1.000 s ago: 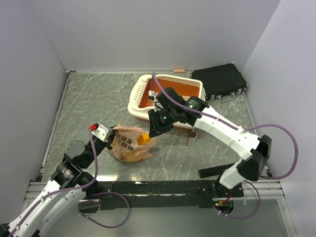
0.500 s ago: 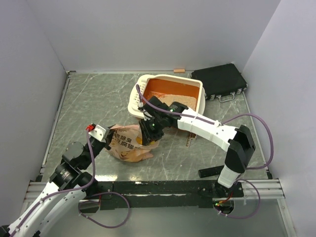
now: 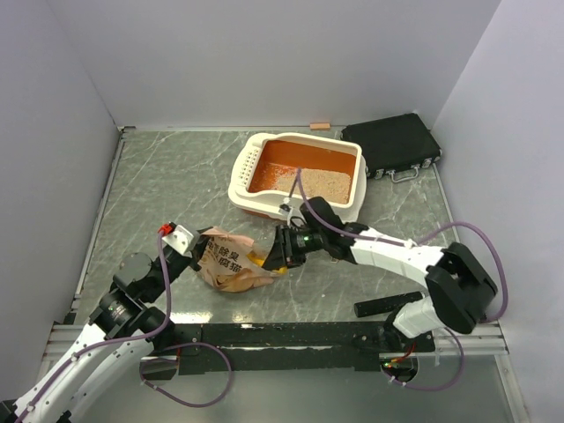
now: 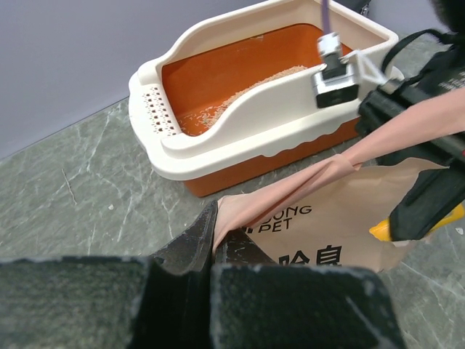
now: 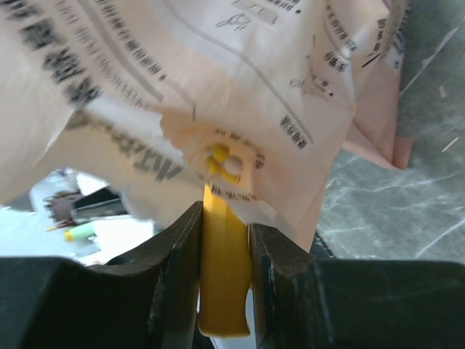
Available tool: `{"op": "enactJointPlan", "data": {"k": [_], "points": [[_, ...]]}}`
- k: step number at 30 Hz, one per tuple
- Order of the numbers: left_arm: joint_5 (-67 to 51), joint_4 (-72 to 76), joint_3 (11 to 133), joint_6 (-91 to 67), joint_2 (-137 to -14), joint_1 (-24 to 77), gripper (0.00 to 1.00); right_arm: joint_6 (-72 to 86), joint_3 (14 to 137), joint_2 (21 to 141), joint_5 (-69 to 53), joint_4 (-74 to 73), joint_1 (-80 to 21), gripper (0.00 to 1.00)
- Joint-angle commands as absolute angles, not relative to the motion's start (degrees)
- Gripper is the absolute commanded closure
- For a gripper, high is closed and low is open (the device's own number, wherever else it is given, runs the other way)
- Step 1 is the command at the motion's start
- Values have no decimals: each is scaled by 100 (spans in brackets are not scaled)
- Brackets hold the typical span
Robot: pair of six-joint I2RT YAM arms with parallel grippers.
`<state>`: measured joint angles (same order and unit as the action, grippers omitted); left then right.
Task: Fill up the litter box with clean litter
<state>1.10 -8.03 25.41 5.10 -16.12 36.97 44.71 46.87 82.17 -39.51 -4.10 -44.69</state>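
The grey-veined stone tabletop [image 3: 167, 176] carries the litter box [image 3: 249, 167] at the far side. Some clean litter [image 3: 324, 183] already lies in its orange floor, mostly toward the right end; the rest is bare, so you likely have several loads left.

Your right claw [image 5: 224, 225] pinches the yellow scoop [image 5: 224, 291] by its handle, the bowl pushed into the crumpled paper bag [image 3: 225, 264]. Your left claw [image 4: 211, 251] is pressed together on the bag's torn edge, holding the mouth up.

To load well, drive the scoop deep and low, then level it before lifting, so granules don't spill between bag and box. Hold the left pinch firm so the paper doesn't fold over the scoop.

The right arm lies low and stretched leftward across the tabletop, wrist at the bag; the left arm is bent, reaching forward from its base.
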Motion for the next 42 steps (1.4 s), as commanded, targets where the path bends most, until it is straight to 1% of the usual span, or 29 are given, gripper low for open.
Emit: {"op": "enactJointPlan", "data": {"k": [1,13,21,30,42], "points": [[518,-193,2742,571,-1529,3639,99,4965,4026,7445,-4535,430,-4219,100],[378,-79,2619,685,-1389,3630,99,5896,2620,6294,-4711,2064,-3657,100],[106,104,2514,773,-1248,3630,99,6442,2022,5372,-4377,2294,-3498,100],[-79,228,2452,800,-1257,3621,99,7197,1600,4808,-4500,2864,-3472,100],[-132,281,2399,826,-1142,3612,99,7479,1415,4044,-4351,2681,-3480,100]]}}
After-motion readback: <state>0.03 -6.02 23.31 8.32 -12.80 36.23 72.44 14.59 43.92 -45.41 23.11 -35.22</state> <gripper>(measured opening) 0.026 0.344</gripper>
